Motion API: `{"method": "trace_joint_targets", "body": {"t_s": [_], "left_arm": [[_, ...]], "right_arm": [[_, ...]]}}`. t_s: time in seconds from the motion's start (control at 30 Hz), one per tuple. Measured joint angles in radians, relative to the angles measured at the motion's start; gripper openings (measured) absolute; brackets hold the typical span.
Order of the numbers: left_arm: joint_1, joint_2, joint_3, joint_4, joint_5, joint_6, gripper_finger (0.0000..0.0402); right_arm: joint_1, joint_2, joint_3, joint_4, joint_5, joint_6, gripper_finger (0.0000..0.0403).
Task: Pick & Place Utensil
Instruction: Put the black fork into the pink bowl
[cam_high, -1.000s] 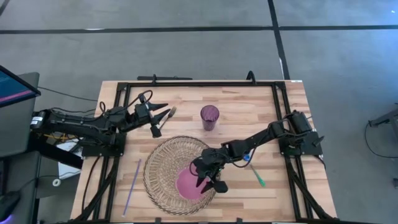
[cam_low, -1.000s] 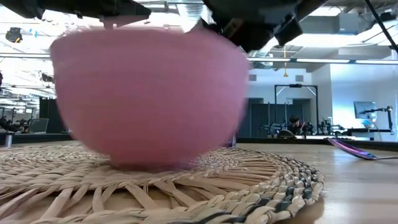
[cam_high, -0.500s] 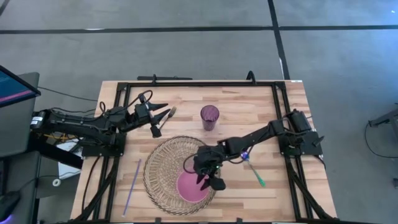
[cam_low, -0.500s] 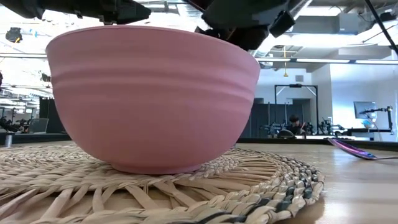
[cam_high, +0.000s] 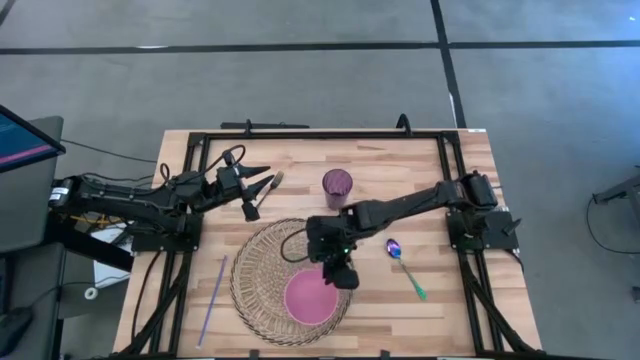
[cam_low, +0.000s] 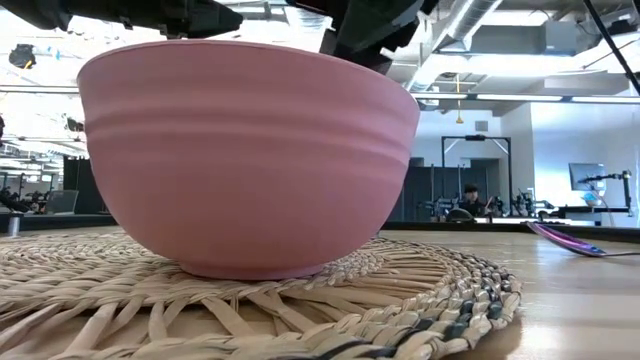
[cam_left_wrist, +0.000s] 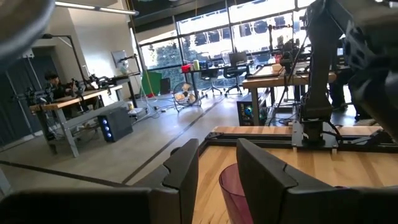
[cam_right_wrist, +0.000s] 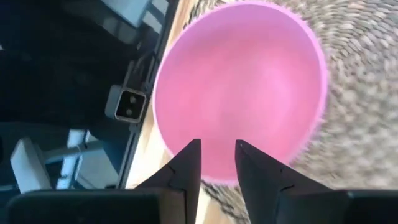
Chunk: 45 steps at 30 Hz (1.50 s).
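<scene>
No text, label, brand, number or sign could be read in any of the views.

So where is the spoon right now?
In the high view the spoon lies on the table's right side, right of the mat and pink bowl, below the purple cup.
</scene>
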Motion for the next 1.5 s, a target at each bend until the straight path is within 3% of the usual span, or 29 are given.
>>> {"method": "trace_joint_targets", "body": {"t_s": [0.2,0.37,0.53,0.63,0.8,1.0,1.13,1.3,1.5], "left_arm": [[0.0,0.0,0.0,0.0,0.0,0.0,0.0111],[0.0,0.0,0.0,0.0,0.0,0.0,0.0111],[0.0,0.0,0.0,-0.001,0.0,0.0,0.0111],[0.0,0.0,0.0,-0.001,0.0,0.0,0.0111],[0.0,0.0,0.0,-0.001,0.0,0.0,0.0111],[0.0,0.0,0.0,-0.001,0.003,-0.012,0.0111],[0.0,0.027,0.001,0.01,0.111,-0.05,0.0111],[0.0,0.143,0.001,0.146,0.353,-0.054,0.0111],[0.0,0.356,0.091,0.176,0.384,-0.054,0.0111]], "right_arm": [[-0.017,-0.038,0.038,-0.172,0.046,-0.012,0.0087],[-0.004,-0.114,0.037,-0.305,0.212,0.017,0.0087],[0.044,-0.226,0.017,-0.332,0.422,-0.01,0.0087],[0.06,-0.314,-0.078,-0.279,0.455,-0.019,0.0087],[0.06,-0.505,-0.349,-0.079,0.477,-0.019,0.0087],[0.021,-0.742,-0.658,0.212,0.593,-0.009,0.0087],[-0.012,-0.878,-0.82,0.37,0.632,-0.059,0.0087],[-0.083,-0.992,-0.919,0.433,0.639,-0.071,0.0087],[-0.152,-1.029,-0.929,0.438,0.638,-0.007,0.0087]]}}
